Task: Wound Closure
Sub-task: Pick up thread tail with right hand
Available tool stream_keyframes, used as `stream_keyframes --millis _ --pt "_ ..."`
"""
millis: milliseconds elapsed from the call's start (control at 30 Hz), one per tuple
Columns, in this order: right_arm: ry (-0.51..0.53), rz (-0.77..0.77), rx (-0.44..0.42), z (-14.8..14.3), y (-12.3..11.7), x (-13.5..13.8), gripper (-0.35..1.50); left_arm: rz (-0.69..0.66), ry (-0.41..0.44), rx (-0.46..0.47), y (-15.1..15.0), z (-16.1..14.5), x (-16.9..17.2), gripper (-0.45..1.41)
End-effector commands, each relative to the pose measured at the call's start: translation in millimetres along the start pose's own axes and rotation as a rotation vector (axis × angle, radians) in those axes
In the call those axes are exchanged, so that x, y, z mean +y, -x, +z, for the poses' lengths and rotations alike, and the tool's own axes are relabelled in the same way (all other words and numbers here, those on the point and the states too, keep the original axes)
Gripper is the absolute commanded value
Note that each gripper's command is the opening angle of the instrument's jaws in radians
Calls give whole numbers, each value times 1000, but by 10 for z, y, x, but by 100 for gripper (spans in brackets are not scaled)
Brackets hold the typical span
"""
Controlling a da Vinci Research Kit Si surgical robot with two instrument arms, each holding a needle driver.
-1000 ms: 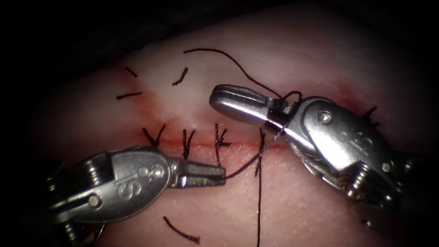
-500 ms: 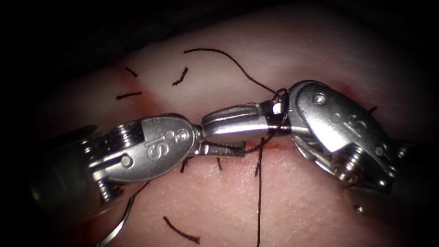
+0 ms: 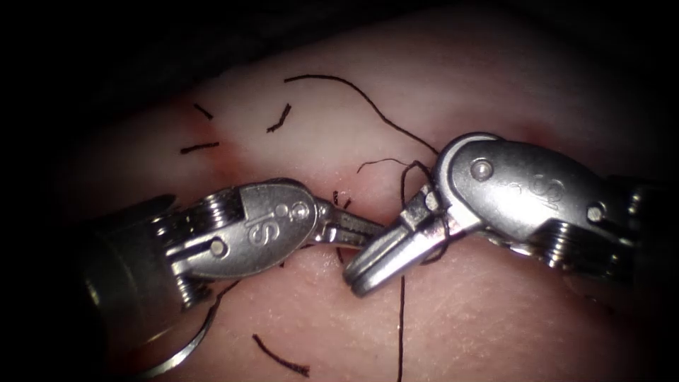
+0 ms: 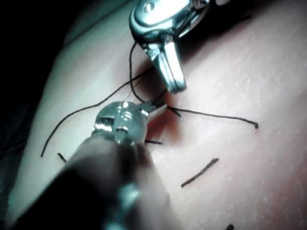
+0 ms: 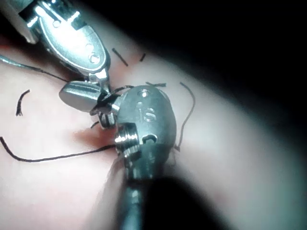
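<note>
The left tool (image 3: pixel 369 230) lies over the cut with its jaws pointing right, shut on the thread close to the right tool. The right tool (image 3: pixel 359 278) points down and left across the cut, jaws shut with nothing between them. A loop of thread (image 3: pixel 416 172) is wound around it near its wrist. From there the thread (image 3: pixel 401 325) runs straight down over the tissue (image 3: pixel 495 318). The curved needle (image 3: pixel 185 348) lies free on the tissue below the left tool, held by neither tool. The left wrist view shows the left tool (image 4: pixel 160 106) just under the right tool (image 4: pixel 175 81).
Earlier stitches sit along the cut beneath the left tool. Cut ends of thread lie above the cut (image 3: pixel 281 117) (image 3: pixel 198 147) and below it (image 3: pixel 280 359). A long tail of thread (image 3: pixel 339 83) arcs up and left. Red fluid (image 3: pixel 219 159) stains the tissue.
The left tool rose and moved right over the cut, bringing the needle into view below it. The right tool's jaws swung from pointing left to down-left, thread still looped around them.
</note>
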Motion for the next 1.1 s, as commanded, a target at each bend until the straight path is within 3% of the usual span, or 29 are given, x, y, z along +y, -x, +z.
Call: stream_keyframes --millis 33,100,133,300,633,867,933,1000,1033,1100 --pt "-19 5 -22 11 -4 12 36 -3 -3 2 -3 1 -10 -45" --pt "-40 33 -47 20 2 11 54 -7 -3 1 -2 0 -10 -45" --pt "-51 43 -59 25 6 11 73 -12 -2 2 -1 0 -10 -45" --pt "-85 55 -117 46 29 5 99 -16 -9 -13 2 -5 -8 -45" --pt "-130 41 -217 45 42 -14 93 -29 -8 -14 5 -8 -5 -45" --pt "-136 33 -228 48 51 -19 88 -39 -7 -14 6 -8 -3 -45" --pt "-136 17 -231 53 53 -19 66 -37 -7 -14 7 -9 -2 -45" --pt "-138 -14 -242 57 54 -19 10 -42 -6 -14 7 -10 0 -45" --pt "-141 -31 -261 58 54 -18 -35 -47 -5 -13 8 -10 0 -45" --pt "-134 -57 -294 58 53 -17 -35 -46 -3 -13 8 -12 1 -45"
